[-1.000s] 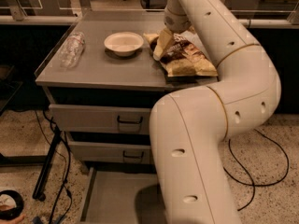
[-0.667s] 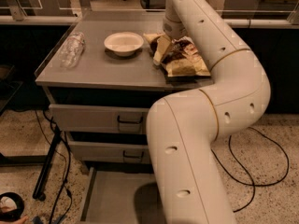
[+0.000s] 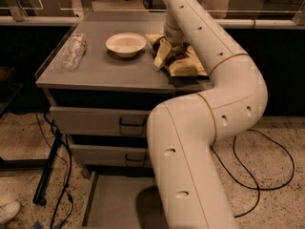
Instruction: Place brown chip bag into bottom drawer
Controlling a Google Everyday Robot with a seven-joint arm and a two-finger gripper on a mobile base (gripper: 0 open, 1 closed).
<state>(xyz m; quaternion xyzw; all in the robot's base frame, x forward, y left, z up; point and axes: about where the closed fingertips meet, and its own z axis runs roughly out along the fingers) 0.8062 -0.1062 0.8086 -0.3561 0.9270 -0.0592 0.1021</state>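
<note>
The bag (image 3: 187, 67) lies flat on the cabinet top (image 3: 102, 69), at its right side, with its pale end reaching the front-right edge and its dark end pointing back toward the bowl (image 3: 126, 43). Its long axis runs roughly from back-left to front-right. The gripper (image 3: 162, 58) is down at the bag's left, dark end, between bag and bowl and touching or just over the foil. Whether it is spread or pinching the bag I cannot tell, since the wrist hides the contact.

The drawer (image 3: 112, 204) stands pulled out at floor level, straight below the front of the cabinet and left of the arm's lower link (which covers its right part). So I judge that the carry, once the grasp is sure, goes forward over the front edge and then well down. A bottle (image 3: 74, 50) lies well apart at the left.
</note>
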